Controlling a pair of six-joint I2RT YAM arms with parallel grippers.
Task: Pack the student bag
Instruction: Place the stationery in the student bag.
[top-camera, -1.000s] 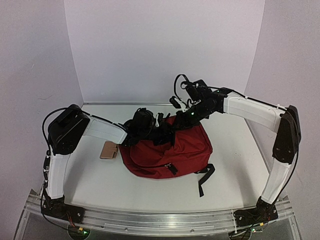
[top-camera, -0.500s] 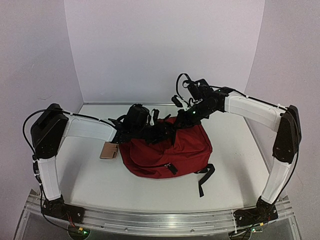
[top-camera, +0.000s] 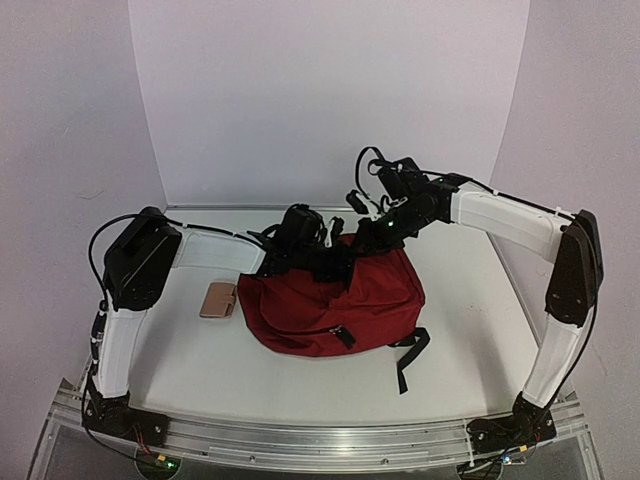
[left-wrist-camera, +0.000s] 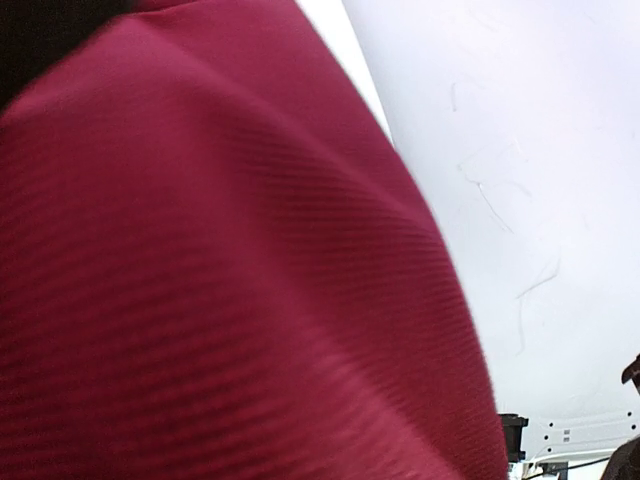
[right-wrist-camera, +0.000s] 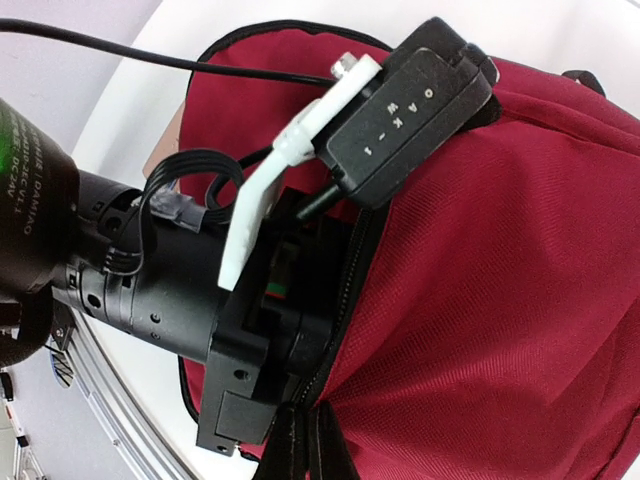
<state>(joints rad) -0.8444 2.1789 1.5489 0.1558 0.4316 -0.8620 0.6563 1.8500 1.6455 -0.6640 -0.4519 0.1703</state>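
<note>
The student bag, dark red with black zippers, lies in the middle of the table. My left gripper reaches into its open top from the left. Its black body shows at the zipper opening, with the fingers hidden inside. The left wrist view is filled with red fabric, and no fingers show there. My right gripper is shut on the bag's edge next to the zipper, holding it up at the back of the bag.
A flat tan item lies on the table just left of the bag. Black straps trail off the bag's front right corner. White walls close in the back and sides.
The left arm swung its elbow back inward, and its wrist has moved right, further over the bag's opening. The right gripper has held still on the bag's edge.
</note>
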